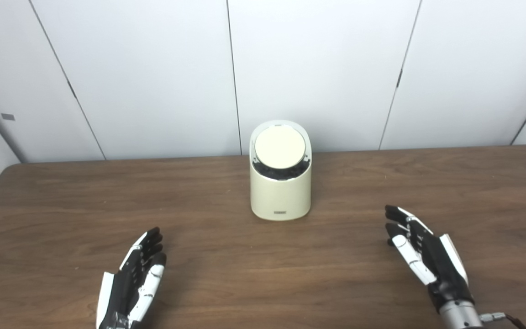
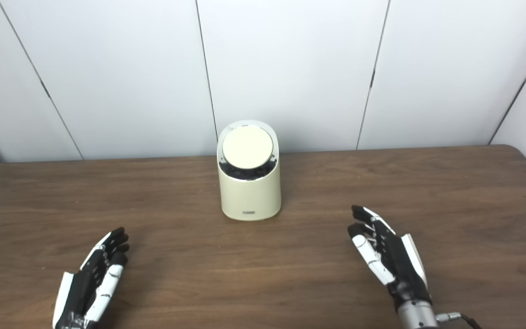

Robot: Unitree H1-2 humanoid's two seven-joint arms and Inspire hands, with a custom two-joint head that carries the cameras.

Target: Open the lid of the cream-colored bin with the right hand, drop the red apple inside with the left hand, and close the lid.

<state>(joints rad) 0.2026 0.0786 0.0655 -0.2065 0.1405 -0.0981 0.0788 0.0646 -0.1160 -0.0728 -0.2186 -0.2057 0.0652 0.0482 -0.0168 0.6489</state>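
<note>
A cream-colored bin [image 1: 281, 196] stands upright at the middle of the brown table, toward the back. Its round lid [image 1: 280, 147] lies tilted in the slanted top opening, with a dark gap showing along the lid's lower edge. My left hand [image 1: 133, 283] rests low over the table at the front left, fingers stretched out and apart, holding nothing. My right hand [image 1: 420, 249] is at the front right, also open and empty, fingers pointing toward the bin. Both hands are well apart from the bin. No red apple shows in either view.
The brown wooden table [image 1: 263, 283] spans the whole width. White wall panels [image 1: 153, 68] rise just behind its far edge. The table's rounded corners show at the back left and back right.
</note>
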